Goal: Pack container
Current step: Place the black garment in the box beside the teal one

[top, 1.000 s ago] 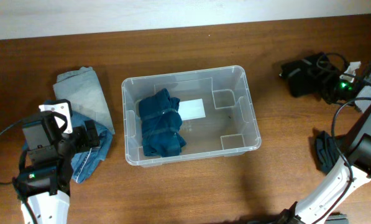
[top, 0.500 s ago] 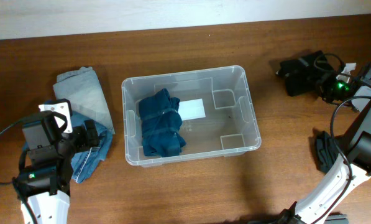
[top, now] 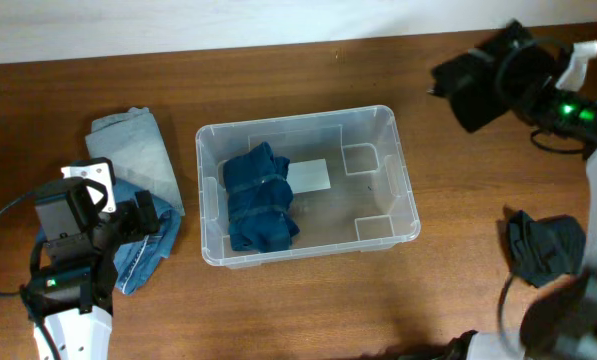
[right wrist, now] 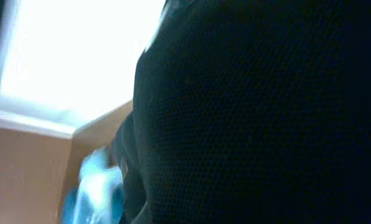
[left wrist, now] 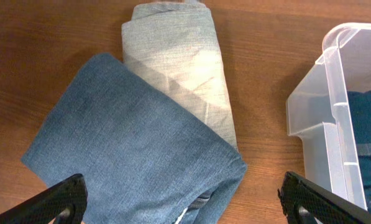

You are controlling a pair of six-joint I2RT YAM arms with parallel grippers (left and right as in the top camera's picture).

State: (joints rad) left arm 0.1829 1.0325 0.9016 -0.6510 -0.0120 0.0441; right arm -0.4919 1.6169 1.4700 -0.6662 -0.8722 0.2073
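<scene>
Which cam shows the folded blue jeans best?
Left wrist: the blue jeans fill the frame, unobstructed. Overhead shows them half hidden under the left arm. Right wrist shows only dark fabric, no jeans.

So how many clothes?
5: dark blue one in the container, light denim and blue denim left of it, black one in the right gripper, dark one lower right. More may be hidden.

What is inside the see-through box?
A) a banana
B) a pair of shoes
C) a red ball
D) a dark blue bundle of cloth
D: a dark blue bundle of cloth lies in the left half of the box, and nothing else is in it.
</scene>
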